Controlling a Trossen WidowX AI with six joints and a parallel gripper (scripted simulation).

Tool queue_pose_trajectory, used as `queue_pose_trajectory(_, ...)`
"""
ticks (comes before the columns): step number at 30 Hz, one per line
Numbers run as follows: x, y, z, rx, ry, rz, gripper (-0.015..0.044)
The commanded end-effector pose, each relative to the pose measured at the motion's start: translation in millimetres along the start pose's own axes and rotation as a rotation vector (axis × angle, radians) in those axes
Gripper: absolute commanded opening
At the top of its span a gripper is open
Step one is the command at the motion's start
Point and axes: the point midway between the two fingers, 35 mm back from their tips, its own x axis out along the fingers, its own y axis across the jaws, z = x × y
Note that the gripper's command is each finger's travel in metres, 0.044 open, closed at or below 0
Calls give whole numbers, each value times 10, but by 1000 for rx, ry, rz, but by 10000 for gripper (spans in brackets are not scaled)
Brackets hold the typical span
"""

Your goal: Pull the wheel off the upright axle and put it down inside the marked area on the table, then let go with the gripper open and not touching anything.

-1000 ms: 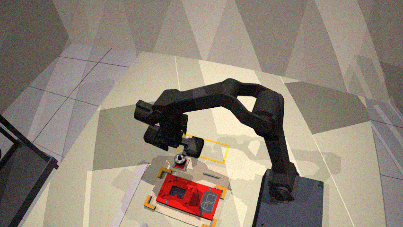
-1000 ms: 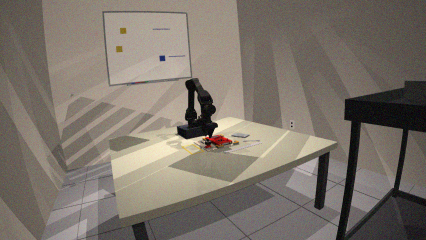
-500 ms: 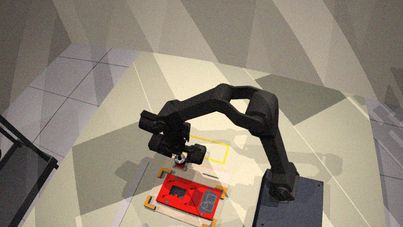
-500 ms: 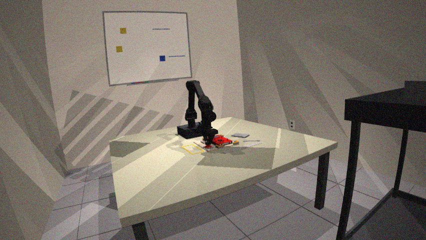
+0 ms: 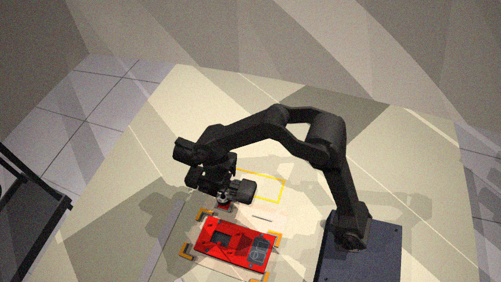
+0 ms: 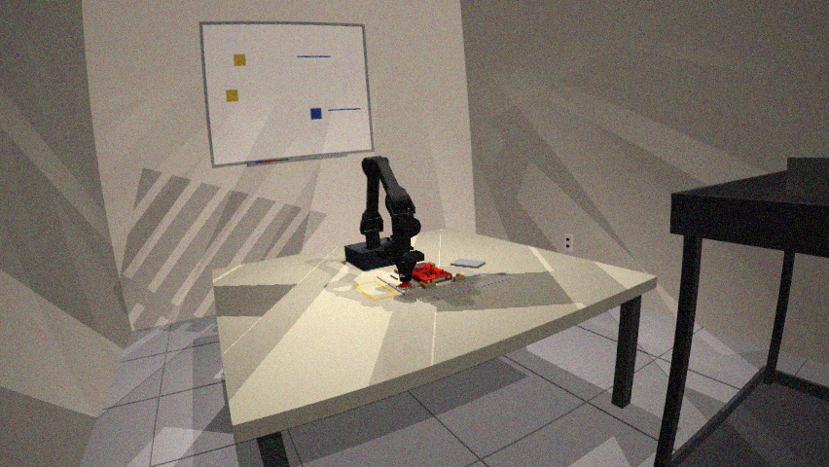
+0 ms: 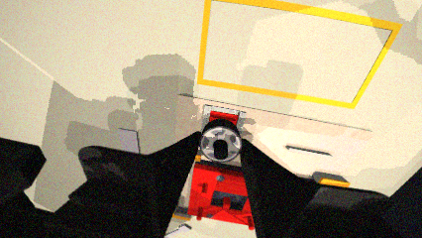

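Note:
The wheel [image 5: 222, 198] [image 7: 221, 133], with a silver hub and black tyre, faces up over a small red block [image 5: 223, 207] [image 7: 223, 116]. My gripper [image 5: 223, 195] [image 7: 220, 139] has one black finger against each side of the wheel and is shut on it. The axle below is hidden; only a dark opening shows in the hub. In the exterior view the gripper [image 6: 404, 280] is low over the block and the wheel cannot be made out. The marked area, a yellow outline [image 5: 281, 191] [image 6: 365, 294] [image 7: 203, 50], lies on the table beside the block.
A red chassis plate [image 5: 204, 239] [image 6: 432, 272] [image 7: 202, 179] lies close to the block, with orange corner brackets [image 5: 184, 252] around it. A thin dark bar [image 5: 261, 218] [image 7: 308, 150] lies nearby. A flat grey piece [image 6: 467, 263] lies beyond the chassis. The arm's base [image 5: 380, 245] stands to one side.

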Motion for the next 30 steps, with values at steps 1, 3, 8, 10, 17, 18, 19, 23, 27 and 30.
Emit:
queue_pose_trajectory(1,-5,9,1,0,0,4,76)
queue_pose_trajectory(3,-9,9,1,0,0,4,23)
queue_pose_trajectory(8,-25,10,1,0,0,3,0)
queue_pose_trajectory(10,-32,10,1,0,0,3,0)
queue_pose_trajectory(17,-55,11,1,0,1,3,0)
queue_pose_trajectory(18,-58,11,1,0,1,3,0)
queue_pose_trajectory(19,-61,11,2,0,1,3,0)
queue_pose_trajectory(23,-75,12,2,0,1,2,0)
queue_pose_trajectory(27,-88,12,2,0,1,2,0)
queue_pose_trajectory(30,-97,12,2,0,1,2,0)
